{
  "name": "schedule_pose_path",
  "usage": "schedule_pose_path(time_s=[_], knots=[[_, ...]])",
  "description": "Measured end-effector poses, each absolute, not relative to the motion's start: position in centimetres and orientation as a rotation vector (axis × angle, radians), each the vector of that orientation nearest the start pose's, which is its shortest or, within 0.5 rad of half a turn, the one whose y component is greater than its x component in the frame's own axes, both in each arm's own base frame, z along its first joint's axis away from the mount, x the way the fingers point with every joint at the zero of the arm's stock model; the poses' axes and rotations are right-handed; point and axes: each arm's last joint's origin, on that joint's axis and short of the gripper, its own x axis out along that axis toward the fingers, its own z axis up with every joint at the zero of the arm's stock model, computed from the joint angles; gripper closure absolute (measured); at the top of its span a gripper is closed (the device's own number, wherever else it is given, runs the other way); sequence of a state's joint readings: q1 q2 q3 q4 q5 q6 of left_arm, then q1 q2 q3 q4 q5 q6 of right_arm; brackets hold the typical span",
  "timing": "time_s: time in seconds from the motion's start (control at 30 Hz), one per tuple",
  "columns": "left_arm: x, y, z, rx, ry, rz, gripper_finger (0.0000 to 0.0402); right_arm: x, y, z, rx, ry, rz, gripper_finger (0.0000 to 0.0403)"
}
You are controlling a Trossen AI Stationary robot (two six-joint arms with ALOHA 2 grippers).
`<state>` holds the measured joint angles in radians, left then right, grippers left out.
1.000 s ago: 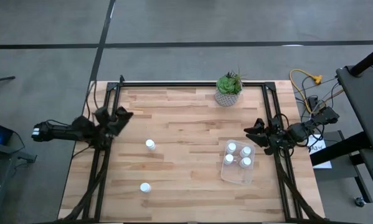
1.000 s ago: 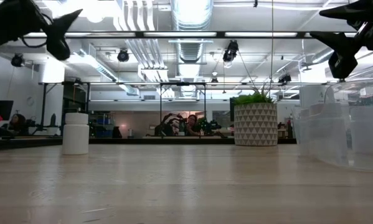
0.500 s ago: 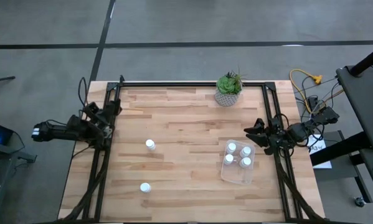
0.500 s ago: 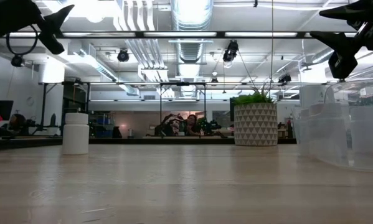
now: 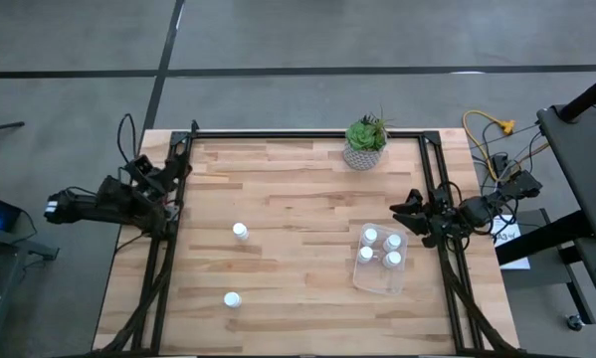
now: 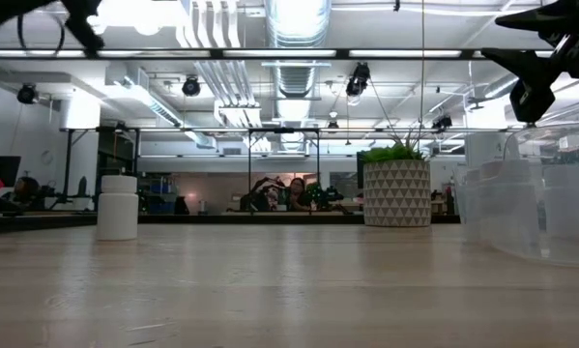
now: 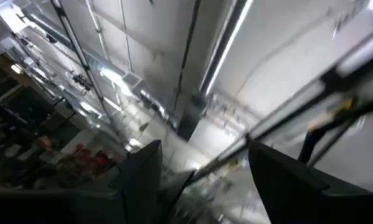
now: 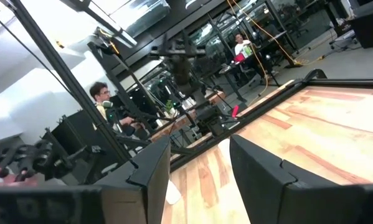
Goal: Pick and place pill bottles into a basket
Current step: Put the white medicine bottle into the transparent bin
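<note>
Two white pill bottles (image 5: 240, 231) (image 5: 232, 298) stand upright on the wooden table's left half; one of them shows in the low view (image 6: 118, 207). The clear basket (image 5: 380, 263) rests on the table at the right and holds several more bottles (image 5: 371, 236). My left gripper (image 5: 171, 171) is open at the table's left edge, raised and tipped upward, with nothing between its fingers (image 7: 202, 186). My right gripper (image 5: 401, 212) hangs open by the right rail, just beyond the basket's far right corner, also with nothing in it (image 8: 198, 180).
A potted green plant (image 5: 365, 143) in a pale patterned pot stands right of the middle of the far edge. Black rails (image 5: 168, 249) run along the left, right and far sides. Bare wood lies between the loose bottles and the basket.
My left gripper has risen, drawn back toward the table's left edge and tipped upward, staying open; in the low view it has climbed almost out of the top of the picture. The bottles and basket have not moved.
</note>
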<state>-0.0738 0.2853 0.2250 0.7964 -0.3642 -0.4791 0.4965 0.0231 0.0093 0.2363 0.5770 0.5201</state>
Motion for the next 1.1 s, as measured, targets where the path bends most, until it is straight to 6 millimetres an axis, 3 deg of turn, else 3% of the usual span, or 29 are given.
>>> schedule_pose_path(time_s=[0.2,0.33,0.5,0.63,0.87,0.93,1.1], knots=[[11.0,0.2,33.3,-0.336,-0.324,0.225,0.018,8.8,3.0,18.7,0.632,-0.209,-0.029,0.0247],[11.9,-0.2,35.5,-0.267,0.047,0.186,0.018,8.8,3.0,18.7,0.632,-0.209,-0.028,0.025],[12.5,-0.5,37.1,-0.236,0.392,0.11,0.018,8.8,3.0,18.7,0.632,-0.209,-0.028,0.0248],[15.2,-1.0,36.3,-0.212,0.643,0.04,0.018,8.8,3.0,18.7,0.632,-0.209,-0.028,0.0245],[21.0,-1.8,30.3,-0.196,1.116,-0.008,0.018,8.8,3.0,18.7,0.633,-0.21,-0.028,0.0252],[21.7,-1.7,28.7,-0.16,1.256,0.029,0.018,8.8,3.0,18.7,0.633,-0.21,-0.028,0.0252],[23.5,-1.7,26.3,-0.043,1.379,0.03,0.018,8.8,3.0,18.7,0.631,-0.208,-0.03,0.0249]])
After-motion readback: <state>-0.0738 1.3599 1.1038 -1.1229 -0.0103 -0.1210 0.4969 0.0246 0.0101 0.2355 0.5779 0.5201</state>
